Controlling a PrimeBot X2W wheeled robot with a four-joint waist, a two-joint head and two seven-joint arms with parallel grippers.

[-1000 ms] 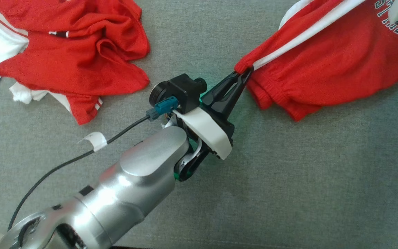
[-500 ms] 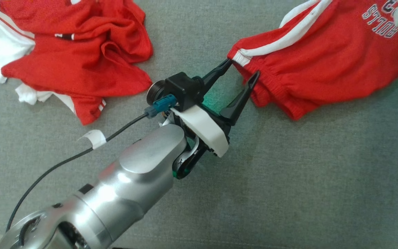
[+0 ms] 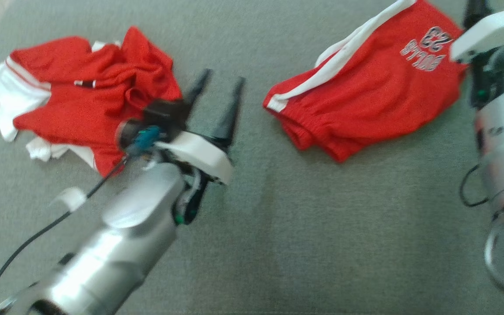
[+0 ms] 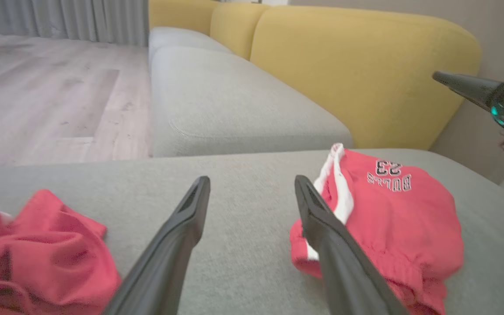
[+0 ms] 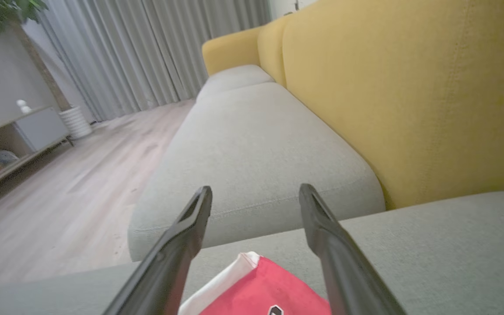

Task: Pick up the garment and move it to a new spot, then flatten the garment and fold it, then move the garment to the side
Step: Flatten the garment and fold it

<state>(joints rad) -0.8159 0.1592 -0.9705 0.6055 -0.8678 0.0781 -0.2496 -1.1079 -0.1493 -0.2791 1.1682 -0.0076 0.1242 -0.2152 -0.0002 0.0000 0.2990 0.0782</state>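
The red shorts (image 3: 365, 100), with a white side stripe and printed lettering, lay in a compact bundle on the grey sofa seat (image 3: 300, 245), toward the far right of the head view, and neither gripper touched them. The left gripper (image 3: 222, 78) hovered near their striped end with its two dark fingers spread wide and nothing between them. In its wrist view one finger crossed in front of the cloth, but the head view showed bare cushion between the two. The right gripper (image 5: 255, 189) hung over the opposite end, its jaws likewise wide apart and empty, with a white-edged corner of the shorts showing below its fingers. Since the shorts rested on their own in a bunched shape, the move to a new spot looked finished, with flattening and folding still to come, and each arm seemed placed at one end because that was where a two-handed carry would end. A crumpled red-and-white garment (image 3: 81, 100) lay well apart at the left, probably kept separate so the shorts stayed undisturbed.
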